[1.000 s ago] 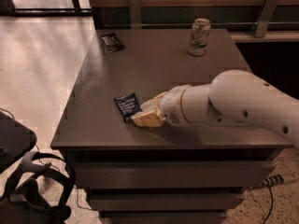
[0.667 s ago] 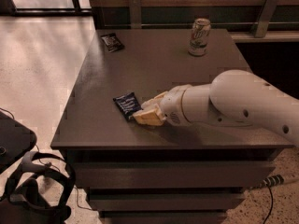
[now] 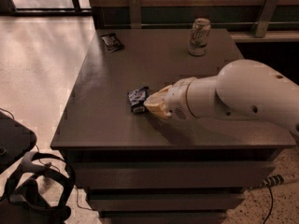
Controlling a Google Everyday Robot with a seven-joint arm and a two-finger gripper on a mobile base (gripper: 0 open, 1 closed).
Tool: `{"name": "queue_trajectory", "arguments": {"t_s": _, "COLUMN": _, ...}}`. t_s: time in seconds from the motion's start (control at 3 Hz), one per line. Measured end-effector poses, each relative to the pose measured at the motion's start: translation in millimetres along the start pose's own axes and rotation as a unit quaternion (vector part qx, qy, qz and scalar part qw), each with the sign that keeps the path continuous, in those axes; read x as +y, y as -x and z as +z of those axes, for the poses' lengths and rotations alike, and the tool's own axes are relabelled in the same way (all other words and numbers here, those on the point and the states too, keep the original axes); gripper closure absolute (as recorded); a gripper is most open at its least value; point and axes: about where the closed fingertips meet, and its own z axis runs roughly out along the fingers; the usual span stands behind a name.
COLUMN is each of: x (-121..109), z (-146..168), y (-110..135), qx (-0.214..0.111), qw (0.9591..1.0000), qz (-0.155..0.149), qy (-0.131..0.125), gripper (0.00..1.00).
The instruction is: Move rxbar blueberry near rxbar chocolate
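Note:
The rxbar blueberry (image 3: 137, 99), a dark-blue wrapper with white print, is near the middle-left of the table (image 3: 93, 125). My gripper (image 3: 153, 103), with pale yellowish fingers on a white arm reaching in from the right, is at the bar's right end and shut on it. The bar's right part is hidden by the fingers. The rxbar chocolate (image 3: 112, 42), a black wrapper with a whitish patch, lies flat at the table's far left corner, well away from the blue bar.
A drink can (image 3: 199, 36) stands upright at the far right of the table. Drawers run below the table's front edge. A black headset and cables (image 3: 32, 190) lie on the floor at the lower left.
My gripper and the blue bar have moved together a little to the right and toward the far side. The black bar and the can have not moved.

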Motion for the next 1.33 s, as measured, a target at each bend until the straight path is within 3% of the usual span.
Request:
{"name": "queue_trajectory", "arguments": {"t_s": 0.67, "x": -31, "z": -37, "y": 69, "qx": 0.001, "qw": 0.9954, "qz": -0.092, "qy": -0.027, "gripper": 1.00}}
{"name": "queue_trajectory", "arguments": {"t_s": 1.0, "x": -57, "z": -48, "y": 118, "qx": -0.037, "qw": 0.9895, "qz": -0.138, "qy": -0.023, "gripper": 1.00}}
{"name": "queue_trajectory", "arguments": {"t_s": 1.33, "x": -73, "z": -52, "y": 150, "qx": -0.059, "qw": 0.9848, "qz": -0.162, "qy": -0.025, "gripper": 1.00}}
